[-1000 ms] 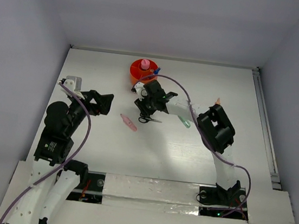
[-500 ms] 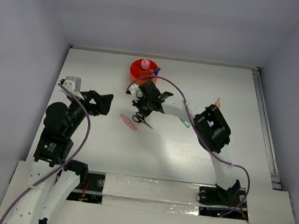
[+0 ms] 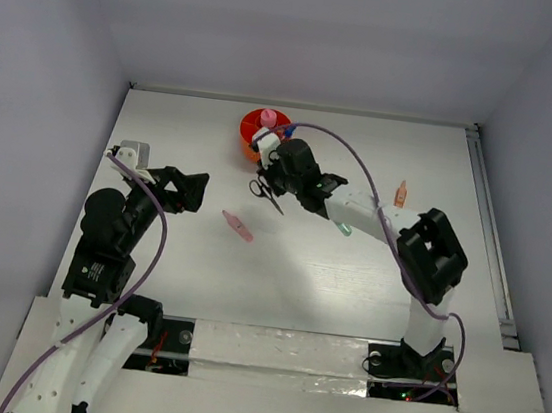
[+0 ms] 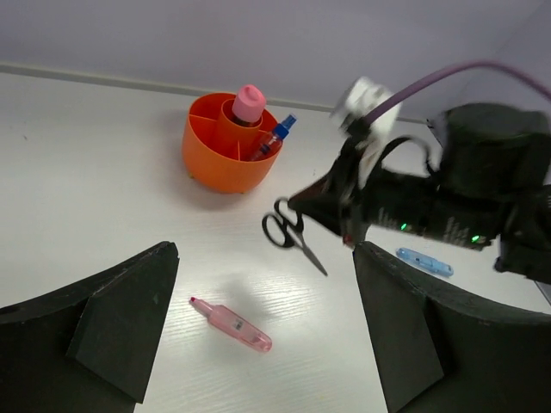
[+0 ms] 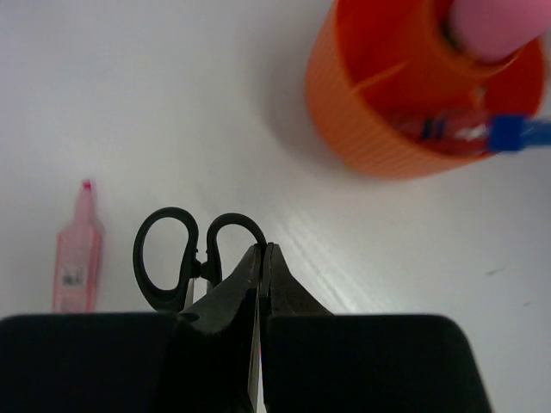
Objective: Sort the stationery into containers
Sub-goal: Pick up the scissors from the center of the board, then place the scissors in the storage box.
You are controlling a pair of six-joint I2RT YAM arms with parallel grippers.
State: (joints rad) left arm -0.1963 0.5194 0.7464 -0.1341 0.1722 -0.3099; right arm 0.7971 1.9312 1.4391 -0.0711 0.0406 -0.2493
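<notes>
My right gripper [image 3: 277, 181] is shut on a handle loop of the black-handled scissors [image 3: 264, 190] and holds them above the table, just in front of the round orange tub [image 3: 251, 135]. In the right wrist view the handles [image 5: 176, 254] stick out left of the closed fingertips [image 5: 261, 258], with the tub [image 5: 379, 129] at upper right. The tub holds a pink piece [image 4: 248, 101] in its central well and a blue-and-white pen [image 4: 280, 133]. A pink capsule-like piece [image 3: 237, 226] lies on the table. My left gripper [image 4: 267, 335] is open and empty, to the left of that pink piece [image 4: 232, 319].
A pale blue-green piece [image 3: 343, 228] lies under the right arm's forearm. An orange-pink piece [image 3: 401, 192] lies at the right. A small grey box [image 3: 134, 150] sits by the left arm. White walls close in the table on three sides.
My right gripper has risen off the table with the scissors and moved them away from me, toward the orange tub. The left arm has not moved.
</notes>
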